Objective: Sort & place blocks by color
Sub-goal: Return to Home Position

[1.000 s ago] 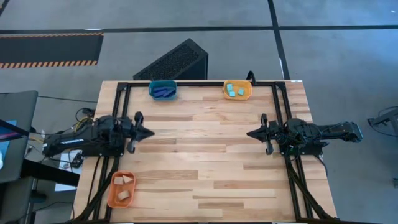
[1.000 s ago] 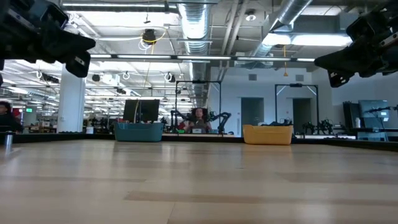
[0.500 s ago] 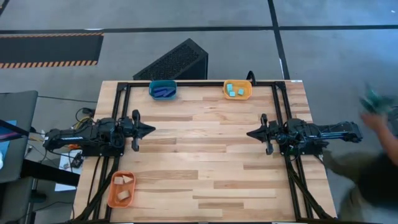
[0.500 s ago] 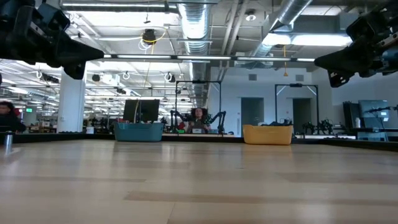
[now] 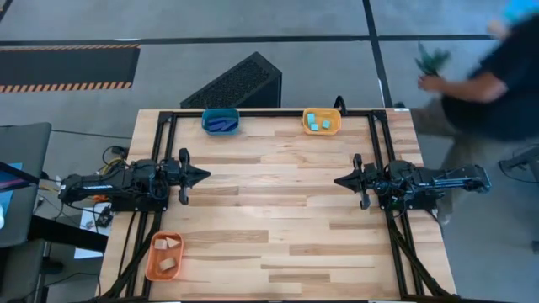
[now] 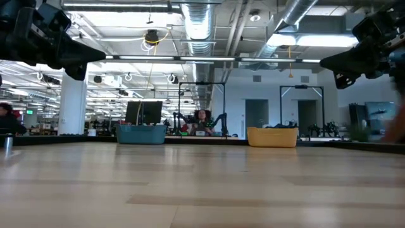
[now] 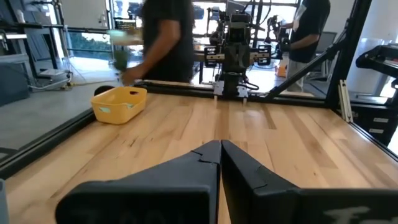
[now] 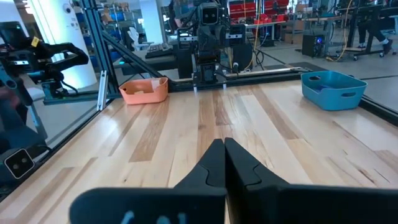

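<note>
Lying sorted: slim dark blue bars [image 5: 222,126], cyan chunks [image 5: 324,124], tan wooden pieces [image 5: 172,243].

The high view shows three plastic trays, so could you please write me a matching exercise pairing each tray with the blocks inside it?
Trays:
1. teal plastic tray
2. yellow plastic tray
3. orange plastic tray

Contents:
A. pale tan wooden pieces
B. dark blue elongated bars
C. light cyan little chunks

Pairs: 1-B, 2-C, 3-A.
</note>
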